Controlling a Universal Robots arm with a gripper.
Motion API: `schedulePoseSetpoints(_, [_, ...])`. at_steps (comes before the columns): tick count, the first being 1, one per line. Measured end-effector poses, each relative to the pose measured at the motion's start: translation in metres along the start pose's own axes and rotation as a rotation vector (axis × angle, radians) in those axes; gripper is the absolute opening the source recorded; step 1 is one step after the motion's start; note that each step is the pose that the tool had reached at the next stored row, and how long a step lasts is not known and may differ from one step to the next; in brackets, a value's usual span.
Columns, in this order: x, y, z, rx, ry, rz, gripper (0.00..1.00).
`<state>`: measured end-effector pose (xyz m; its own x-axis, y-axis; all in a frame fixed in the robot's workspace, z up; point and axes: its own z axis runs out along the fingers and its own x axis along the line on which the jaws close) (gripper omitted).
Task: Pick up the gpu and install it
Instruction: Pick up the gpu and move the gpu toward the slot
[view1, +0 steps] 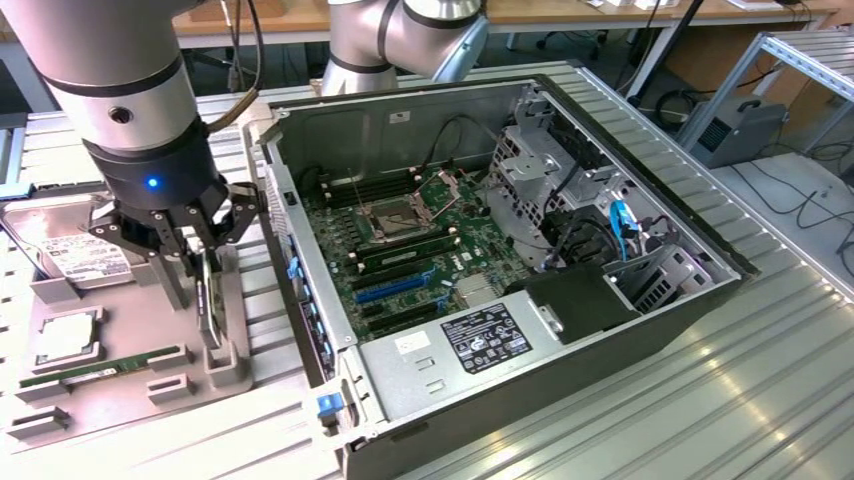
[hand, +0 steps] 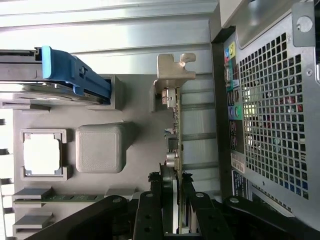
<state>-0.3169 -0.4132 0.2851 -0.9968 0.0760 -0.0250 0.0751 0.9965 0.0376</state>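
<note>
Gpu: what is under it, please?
Under the gpu is a gray holder tray, where it stands on edge between end posts. Its lower edge and the slot beneath are covered.

The tray is matt grey plastic. The table is ribbed, shiny metal; the gpu has a pale metal bracket.

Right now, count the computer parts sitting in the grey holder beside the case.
4: hard drive at the holder's back, processor in front of it, green memory stick frontmost, gpu standing on edge on the side toward the case. The arm may hide others.
</note>
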Motion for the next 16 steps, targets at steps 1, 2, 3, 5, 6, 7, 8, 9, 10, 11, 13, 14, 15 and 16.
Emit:
schedulePoseSetpoints(1, [0.0,0.0001,-0.0008,0.0,0.0,0.0,0.27])
schedulePoseSetpoints(2, [0.0,0.0001,-0.0014,-0.0001,0.0,0.0,0.27])
schedulePoseSetpoints(3, [0.0,0.0002,-0.0021,-0.0001,0.0,0.0,0.27])
schedulePoseSetpoints(5, [0.0,0.0004,-0.0036,-0.0001,-0.0001,0.0,0.27])
schedulePoseSetpoints(6, [0.0,0.0004,-0.0042,0.0,0.0,0.0,0.27])
schedulePoseSetpoints(7, [0.0,0.0005,-0.005,-0.0001,0.0,0.0,0.27])
schedulePoseSetpoints(8, [0.0,0.0005,-0.0058,-0.0001,0.0,0.0,0.27])
schedulePoseSetpoints(9, [0.0,0.0006,-0.0066,-0.0001,-0.0001,0.0,0.27])
schedulePoseSetpoints(10, [0.0,0.0007,-0.0075,0.0,0.0,0.0,0.27])
schedulePoseSetpoints(11, [0.0,0.0007,-0.0084,-0.0001,0.0,0.0,0.27])
schedulePoseSetpoints(13, [0.0,0.0009,-0.0101,-0.0001,0.0,0.0,0.27])
schedulePoseSetpoints(14, [0.0,0.0009,-0.0111,0.0,0.0,0.0,0.27])
schedulePoseSetpoints(15, [0.0,0.001,-0.0121,0.0,0.0,0.0,0.27])
schedulePoseSetpoints(16, [0.0,0.0011,-0.013,0.0,0.0,0.0,0.27])
